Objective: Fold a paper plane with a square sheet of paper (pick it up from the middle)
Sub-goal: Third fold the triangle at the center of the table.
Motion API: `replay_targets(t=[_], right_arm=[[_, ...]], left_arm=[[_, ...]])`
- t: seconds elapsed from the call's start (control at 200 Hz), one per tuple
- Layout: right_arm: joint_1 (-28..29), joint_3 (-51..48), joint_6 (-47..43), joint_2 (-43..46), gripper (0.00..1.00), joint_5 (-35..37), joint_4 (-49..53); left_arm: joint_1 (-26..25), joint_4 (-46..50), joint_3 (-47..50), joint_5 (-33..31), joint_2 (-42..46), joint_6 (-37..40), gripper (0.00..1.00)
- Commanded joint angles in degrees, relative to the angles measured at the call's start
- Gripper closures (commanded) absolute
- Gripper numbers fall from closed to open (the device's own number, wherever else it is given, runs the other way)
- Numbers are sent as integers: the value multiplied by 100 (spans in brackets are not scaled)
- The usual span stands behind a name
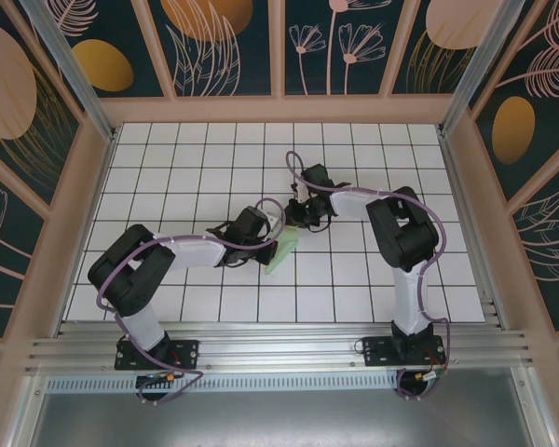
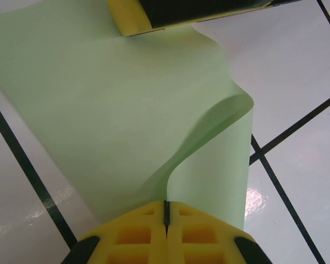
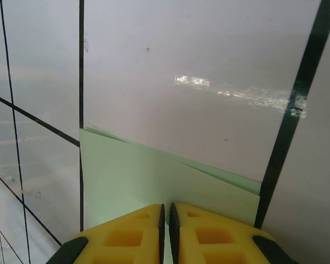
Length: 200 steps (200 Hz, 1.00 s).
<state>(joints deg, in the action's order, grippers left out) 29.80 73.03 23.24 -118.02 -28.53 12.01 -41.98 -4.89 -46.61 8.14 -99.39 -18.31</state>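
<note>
Near the middle of the gridded table [image 1: 373, 158], the sheet of paper [image 1: 281, 251] lies between the two arms' wrists. It is thin, matt, pale green and unmarked. The tabletop under it is glossy white, ruled into squares by thin black lines, and it throws back soft glare.

From the left wrist, the left gripper [image 2: 166, 212] has its blocky yellow fingers, moulded with square recesses, pressed together on the near edge of the paper. Only a dark seam shows between them. From that pinch the sheet rises and rolls over in a smooth S-shaped curl with no hard crease. Its underside is shadowed, and a broad flat span runs away to the upper left. At the top of that view, one of the right arm's yellow fingers [image 2: 129, 16] sits on the far edge of the paper.

From the right wrist, the right gripper [image 3: 166, 212] is open by a narrow slit, not yet nipping the paper. The sheet shows here as at least two flat layers, their straight edges slightly offset and meeting in a sharp corner at the left.

Seen from above, both sets of fingertips are hidden under wrists and lilac cables, and only a small green wedge of the paper shows. Both wrist views cut the sheet off, so its full outline cannot be made out.
</note>
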Motion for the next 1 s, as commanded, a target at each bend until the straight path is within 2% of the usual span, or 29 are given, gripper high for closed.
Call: replay_targets(t=[0.0, 0.14, 0.761, 0.996], right_arm=[[34, -92, 49, -331, 84, 364, 337], [34, -89, 49, -337, 84, 366, 337], [34, -71, 127, -309, 83, 323, 303], [-46, -100, 384, 215, 78, 279, 57]], left_arm=[[35, 54, 35, 18, 86, -83, 94], [40, 19, 108, -176, 290, -147, 94], [40, -170, 206, -32, -105, -195, 93], [38, -215, 188, 71, -109, -156, 93]])
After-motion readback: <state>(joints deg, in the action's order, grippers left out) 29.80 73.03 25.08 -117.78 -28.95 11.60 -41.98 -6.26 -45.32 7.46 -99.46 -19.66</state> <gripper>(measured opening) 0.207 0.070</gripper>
